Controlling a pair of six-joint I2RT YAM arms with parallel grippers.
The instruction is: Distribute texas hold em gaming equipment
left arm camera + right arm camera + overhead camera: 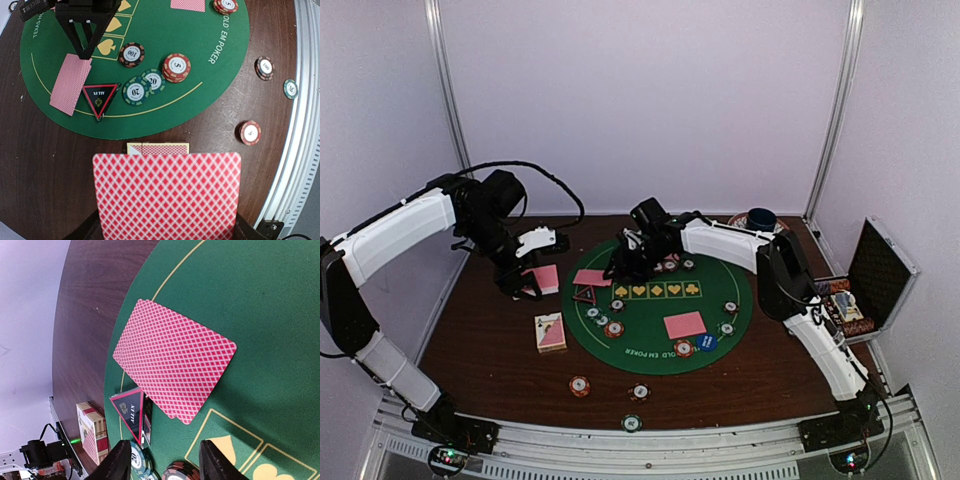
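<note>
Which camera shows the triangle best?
The left wrist view: the triangle lies almost face-on there, with its red border and lettering plain and nothing covering it. The right wrist view catches the triangle at a slant, low in the picture. The top view shows the triangle only as a tiny red outline.

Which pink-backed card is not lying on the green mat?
The card clamped in the left gripper, left of the mat. The other two lie flat on it: one beside the triangle marker, one near the blue disc.

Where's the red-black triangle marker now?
Top view: the red-black triangle marker sits on the round green mat's left edge, beside a pink-backed card and two green chips.
</note>
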